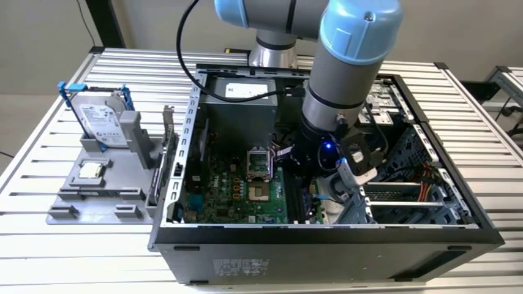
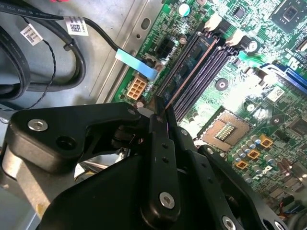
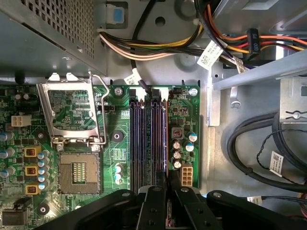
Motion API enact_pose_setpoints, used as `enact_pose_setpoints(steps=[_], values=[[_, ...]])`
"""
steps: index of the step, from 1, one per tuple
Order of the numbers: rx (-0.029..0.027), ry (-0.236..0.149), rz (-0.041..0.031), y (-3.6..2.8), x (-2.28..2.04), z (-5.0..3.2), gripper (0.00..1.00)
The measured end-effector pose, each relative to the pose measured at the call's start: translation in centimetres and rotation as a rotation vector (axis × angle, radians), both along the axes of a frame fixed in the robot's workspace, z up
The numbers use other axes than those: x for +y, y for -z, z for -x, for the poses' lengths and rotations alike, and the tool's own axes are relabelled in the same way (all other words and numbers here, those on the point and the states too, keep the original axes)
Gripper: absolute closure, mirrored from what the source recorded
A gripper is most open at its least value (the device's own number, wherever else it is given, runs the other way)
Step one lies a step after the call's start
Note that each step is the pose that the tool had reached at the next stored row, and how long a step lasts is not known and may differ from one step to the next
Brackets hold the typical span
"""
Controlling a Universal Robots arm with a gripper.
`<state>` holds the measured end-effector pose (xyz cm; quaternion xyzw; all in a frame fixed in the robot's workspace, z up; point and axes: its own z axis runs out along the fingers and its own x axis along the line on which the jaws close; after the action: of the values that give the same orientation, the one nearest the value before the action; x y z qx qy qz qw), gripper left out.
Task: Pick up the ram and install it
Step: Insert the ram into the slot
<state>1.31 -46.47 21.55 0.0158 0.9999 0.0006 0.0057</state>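
The ram (image 2: 192, 64) stands on edge along the outermost of the black memory slots (image 3: 144, 139) on the green motherboard (image 3: 115, 153). In the first wrist view the ram (image 3: 166, 139) shows as a thin brownish edge line. My gripper (image 2: 162, 111) is shut on the near end of the stick, with its black fingers (image 3: 156, 201) pressed close on either side. In the exterior view the gripper (image 1: 315, 184) reaches down into the open computer case (image 1: 327, 236) over the slots. I cannot tell whether the ram sits fully in the slot.
The open processor socket (image 3: 76, 172) and its raised metal frame (image 3: 72, 112) lie beside the slots. Cable bundles (image 3: 249, 148) run along the case wall. On the exterior view's left a grey holder (image 1: 106, 190) carries a hard drive in a blue bracket (image 1: 102, 122) and a small silver chip (image 1: 92, 171).
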Motion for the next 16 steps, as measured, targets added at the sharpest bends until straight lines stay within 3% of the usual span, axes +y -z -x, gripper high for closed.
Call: enact_pose_setpoints(steps=[6,14,15,16], values=[[0.0002,0.012,0.0003,0.43,0.0,0.02,1.0],[-0.0001,0.012,-0.0002,0.49,0.0,0.01,1.0],[-0.0008,0.012,-0.0023,0.56,0.04,-0.01,0.0],[-0.0005,0.012,-0.0014,0.55,0.03,0.0,0.0]])
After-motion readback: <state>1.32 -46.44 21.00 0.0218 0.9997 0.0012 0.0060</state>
